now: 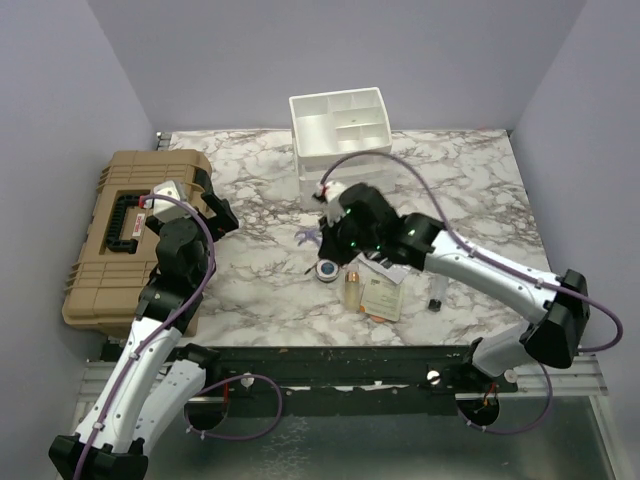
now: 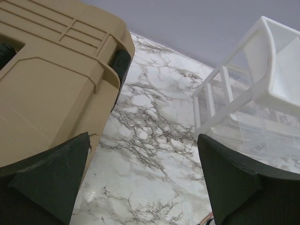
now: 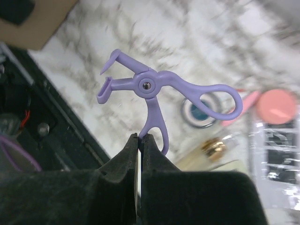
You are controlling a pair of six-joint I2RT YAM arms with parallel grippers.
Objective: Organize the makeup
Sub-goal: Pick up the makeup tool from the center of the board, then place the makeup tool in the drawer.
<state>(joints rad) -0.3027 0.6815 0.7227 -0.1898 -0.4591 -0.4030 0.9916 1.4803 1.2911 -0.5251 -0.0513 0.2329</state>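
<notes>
My right gripper (image 3: 140, 138) is shut on one handle loop of a purple eyelash curler (image 3: 150, 86), which hangs in the air over the marble table. In the top view the curler (image 1: 308, 237) pokes out to the left of that gripper (image 1: 325, 232). Beneath it lie the round blue compact (image 1: 327, 271), the small amber bottle (image 1: 352, 288) and the cream sachet (image 1: 382, 296). A tiny vial (image 1: 437, 297) stands further right. The right wrist view also shows the pink puff (image 3: 277, 106) and a dark palette in clear wrap (image 3: 276, 154). My left gripper (image 2: 143, 183) is open over bare marble, holding nothing.
The white compartmented organizer (image 1: 340, 130) stands at the back centre, also seen on the right in the left wrist view (image 2: 243, 108). The big tan hard case (image 1: 120, 235) lies at the table's left edge, close beside my left gripper. A black rail (image 1: 330, 365) runs along the near edge.
</notes>
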